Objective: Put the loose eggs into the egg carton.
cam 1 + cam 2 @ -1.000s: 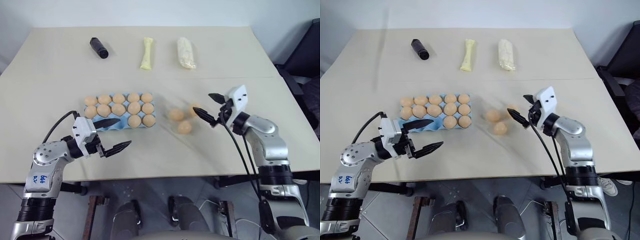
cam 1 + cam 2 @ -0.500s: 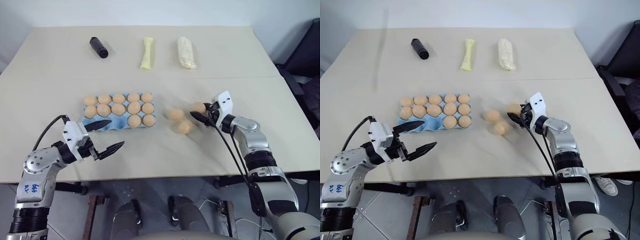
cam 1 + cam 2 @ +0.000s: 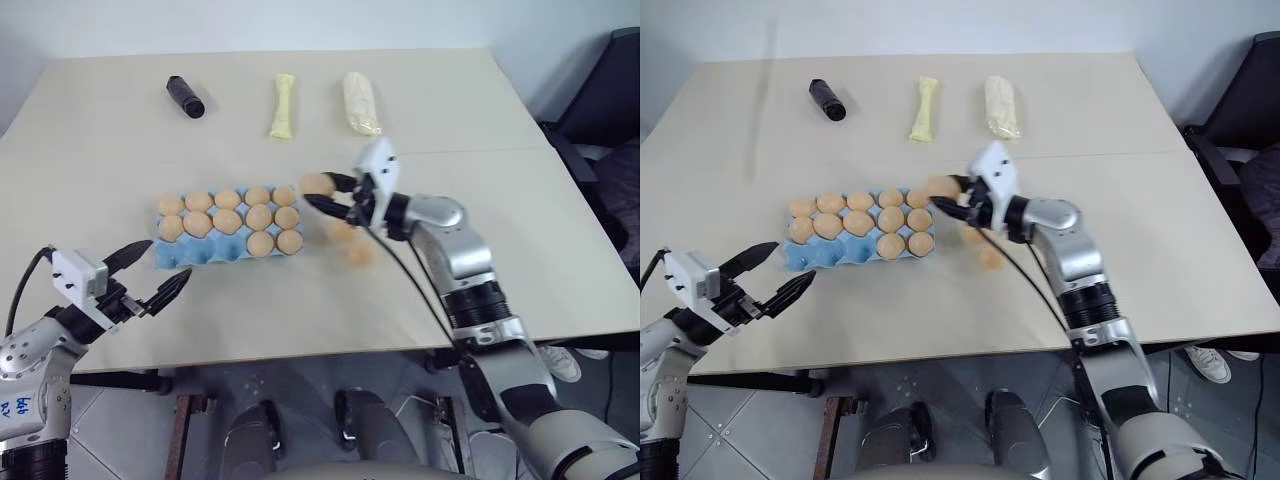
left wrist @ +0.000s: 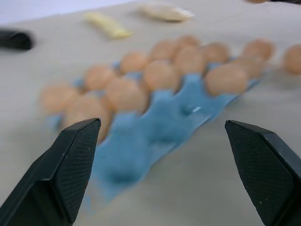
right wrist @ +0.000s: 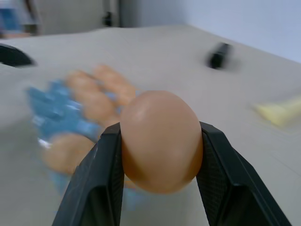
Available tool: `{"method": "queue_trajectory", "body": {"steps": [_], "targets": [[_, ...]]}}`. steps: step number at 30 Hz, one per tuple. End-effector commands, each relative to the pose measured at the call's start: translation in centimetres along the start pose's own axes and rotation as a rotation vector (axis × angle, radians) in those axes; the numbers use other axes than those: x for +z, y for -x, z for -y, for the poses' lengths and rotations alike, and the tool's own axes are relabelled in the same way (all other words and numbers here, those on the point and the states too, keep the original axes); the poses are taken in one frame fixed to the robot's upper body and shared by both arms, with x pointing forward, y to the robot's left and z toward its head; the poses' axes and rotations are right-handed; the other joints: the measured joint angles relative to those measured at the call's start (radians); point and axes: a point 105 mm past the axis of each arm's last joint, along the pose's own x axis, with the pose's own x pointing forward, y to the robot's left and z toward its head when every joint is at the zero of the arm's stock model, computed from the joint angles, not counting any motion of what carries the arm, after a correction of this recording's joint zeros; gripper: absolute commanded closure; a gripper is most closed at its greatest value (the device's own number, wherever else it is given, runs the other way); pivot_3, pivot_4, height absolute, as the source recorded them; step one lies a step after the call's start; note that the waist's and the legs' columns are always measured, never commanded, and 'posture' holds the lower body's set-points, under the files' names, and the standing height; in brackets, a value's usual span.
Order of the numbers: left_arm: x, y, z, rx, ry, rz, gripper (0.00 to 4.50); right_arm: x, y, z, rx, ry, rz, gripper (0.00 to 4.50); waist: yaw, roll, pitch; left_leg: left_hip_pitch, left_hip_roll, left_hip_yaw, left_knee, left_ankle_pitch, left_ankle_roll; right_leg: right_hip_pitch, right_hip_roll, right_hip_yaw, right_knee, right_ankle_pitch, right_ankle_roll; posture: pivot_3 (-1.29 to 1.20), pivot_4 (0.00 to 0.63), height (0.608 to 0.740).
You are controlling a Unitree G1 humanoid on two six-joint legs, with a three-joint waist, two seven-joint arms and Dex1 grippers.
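The right hand [image 3: 322,194] grips one egg [image 3: 316,184] between its two black fingers [image 5: 104,179], holding it above the counter [image 3: 450,110] just at the right end of the egg carton [image 3: 190,254], a little above the middle of the frame. In the right wrist view the egg [image 5: 161,141] sits squarely pinched between both fingers, with the blue carton [image 5: 51,113] blurred behind it.

The carton lies left of centre in the head views. Its back two rows are full of eggs, and its front row holds two eggs at the right end, with bare blue cups to the left of them. Two loose eggs [image 3: 350,243] rest on the counter just right of the carton, below the right hand and partly hidden by the arm.

The left hand [image 3: 152,272] is at the lower left of the frame, its fingers spread wide with nothing between them, near the carton's front left corner but apart from it.

Along the top of the frame lie a black cylinder [image 3: 184,96], a pale yellow packet [image 3: 282,105] and a whitish packet [image 3: 361,102].
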Motion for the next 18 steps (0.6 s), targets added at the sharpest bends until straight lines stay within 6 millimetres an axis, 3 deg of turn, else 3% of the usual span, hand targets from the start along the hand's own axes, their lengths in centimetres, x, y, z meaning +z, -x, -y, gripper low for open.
{"method": "queue_trajectory", "body": {"steps": [1, 9, 15, 17, 18], "targets": [[0.7, 1.3, -0.9, 0.07, 0.002, 0.027, 0.0, 2.2, -3.7, -2.3, 0.047, 0.032, 0.036, 2.62, 0.0, 0.0, 0.0, 0.0, 0.0, 0.0, 0.0, 0.0, 0.0, 0.0, -0.001, 0.0, 0.0, 0.0, 0.0, 0.0, 0.15, 0.74], [0.8, 1.1, -0.2, 0.062, 0.01, 0.033, 0.0, -0.1, -8.8, -6.9, 0.173, 0.047, -0.083, 2.62, -0.001, -0.004, -0.002, -0.001, 0.0, -0.001, -0.001, -0.001, -0.001, 0.0, -0.003, -0.005, -0.001, -0.001, -0.002, 0.0, 0.15, 0.74], [1.0, 0.6, 0.3, 0.033, 0.009, 0.038, 0.0, 0.9, -9.1, -6.6, 0.174, 0.047, -0.039, 0.87, -0.002, -0.004, -0.002, -0.002, 0.0, -0.001, -0.002, -0.001, -0.002, -0.001, -0.003, -0.007, -0.001, -0.001, -0.002, 0.0, 0.15, 0.74], [1.0, 0.3, 0.7, 0.007, 0.001, 0.035, 0.0, 1.9, -8.1, -5.9, 0.177, 0.066, 0.003, 0.18, -0.003, -0.004, -0.002, -0.002, 0.0, -0.001, -0.002, -0.001, -0.002, -0.001, -0.003, -0.008, -0.001, -0.001, -0.002, 0.0, 0.15, 0.74], [1.1, 0.1, 0.9, -0.008, -0.003, 0.035, 0.0, 2.3, -7.4, -5.5, 0.173, 0.068, 0.02, 0.05, -0.003, -0.004, -0.002, -0.002, 0.0, -0.001, -0.003, -0.002, -0.003, -0.001, -0.003, -0.007, -0.001, -0.001, -0.002, 0.0, 0.15, 0.74]]}}
